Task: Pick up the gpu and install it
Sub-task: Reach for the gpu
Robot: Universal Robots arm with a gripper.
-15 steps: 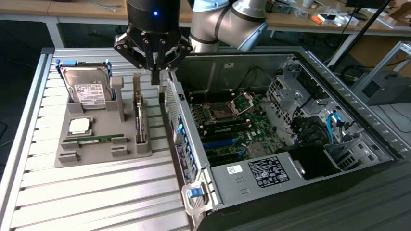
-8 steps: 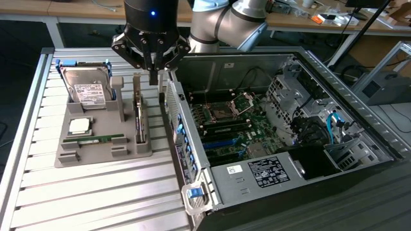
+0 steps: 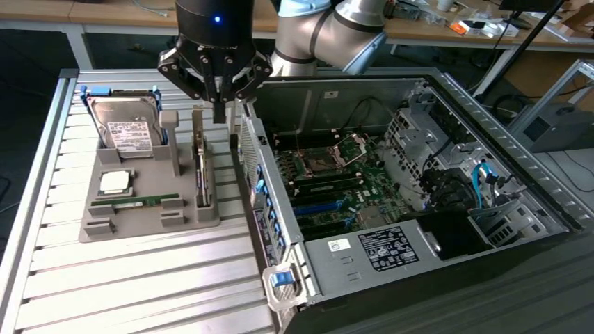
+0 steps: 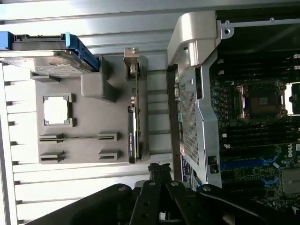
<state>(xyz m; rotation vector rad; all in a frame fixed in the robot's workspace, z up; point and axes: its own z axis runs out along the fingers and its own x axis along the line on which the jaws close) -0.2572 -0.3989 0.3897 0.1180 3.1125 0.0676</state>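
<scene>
A slatted aluminium table [image 3: 139,278] carries the whole job, with an open computer case [image 3: 557,202] lying on its side at the exterior view's right. Nearest the camera in that case is the power supply [image 3: 390,247] with its label facing up. Beyond it lies the motherboard [image 3: 343,181], its processor socket bare.

On the exterior view's left, just beside the case wall, sits a grey holder [image 3: 139,223]. A narrow green memory stick [image 3: 139,202] lies in a slot in its near part, and behind that a processor chip [image 3: 115,182] rests flat in a square recess. The gpu [image 3: 200,163] stands on edge in a long slot along the side of the holder next to the case, its metal bracket at the far end. It is untouched and not yet in the case. The wrist view looks down on its top edge [image 4: 133,126]. At the far end of the holder, a hard drive [image 3: 125,129] with a white label leans in its cradle.

Above these, the gripper [image 3: 220,115] hangs beside the near part of the gpu, over the gap between holder and case. Its fingers are drawn together with nothing between them, as the wrist view [image 4: 159,169] also shows. Behind the arm runs a wooden bench [image 3: 111,10] with loose clutter on it.
</scene>
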